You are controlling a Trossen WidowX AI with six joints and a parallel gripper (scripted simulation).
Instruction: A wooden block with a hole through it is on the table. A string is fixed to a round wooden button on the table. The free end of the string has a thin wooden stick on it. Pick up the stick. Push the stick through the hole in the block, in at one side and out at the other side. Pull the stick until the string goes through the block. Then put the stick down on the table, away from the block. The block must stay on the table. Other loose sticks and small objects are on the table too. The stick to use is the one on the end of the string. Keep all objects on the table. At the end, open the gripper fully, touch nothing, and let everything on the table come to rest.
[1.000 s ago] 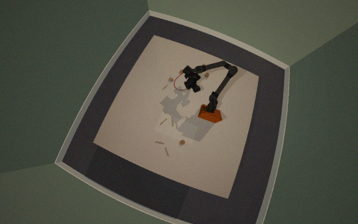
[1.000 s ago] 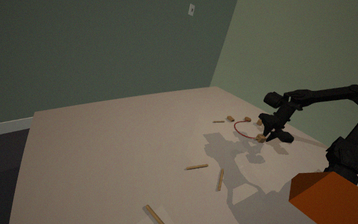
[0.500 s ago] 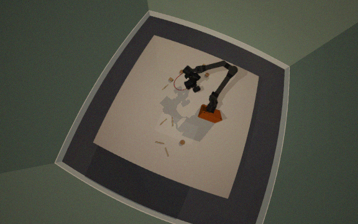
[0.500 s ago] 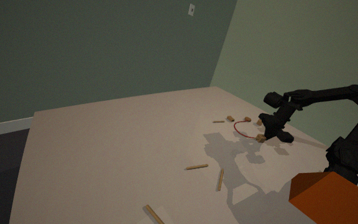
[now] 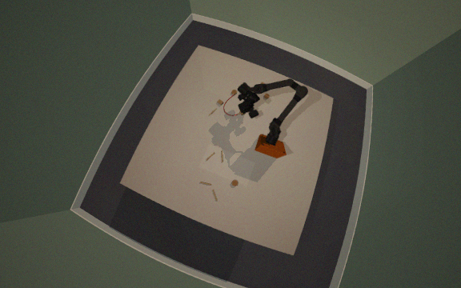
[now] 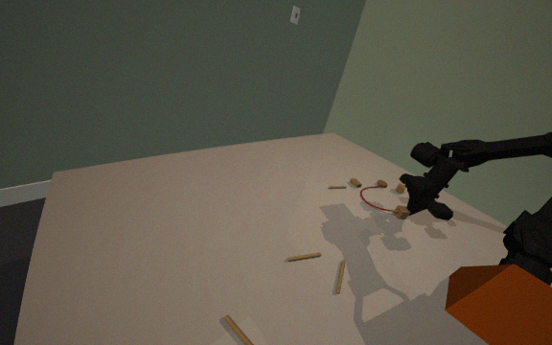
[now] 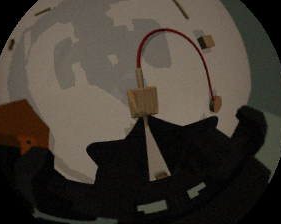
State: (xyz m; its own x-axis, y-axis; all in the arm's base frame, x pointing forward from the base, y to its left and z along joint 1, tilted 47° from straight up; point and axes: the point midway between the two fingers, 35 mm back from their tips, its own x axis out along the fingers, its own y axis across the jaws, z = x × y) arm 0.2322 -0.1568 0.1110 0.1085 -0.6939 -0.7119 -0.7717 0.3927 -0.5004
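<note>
The wooden block (image 7: 147,102) (image 6: 402,213) sits on the table just in front of my fingertips. The stick (image 7: 139,77) runs through its hole: the end with the red string (image 7: 166,29) (image 6: 361,194) (image 5: 223,106) sticks out on the far side, and a short tip shows on my side. My gripper (image 7: 144,119) (image 6: 410,212) is shut on that tip, close to the block. The string curves in a wide arc to the round wooden button (image 7: 216,104) (image 6: 381,183) (image 5: 234,92). The fingers hide part of the stick's tip.
A small block (image 7: 207,41) (image 6: 356,182) (image 5: 220,102) and a loose stick (image 6: 337,187) (image 5: 213,111) lie beyond the button. Another small block (image 6: 401,188) is behind the gripper. Several loose sticks lie farther off, near a round piece (image 5: 234,182). The orange base (image 5: 270,148) stands at one side.
</note>
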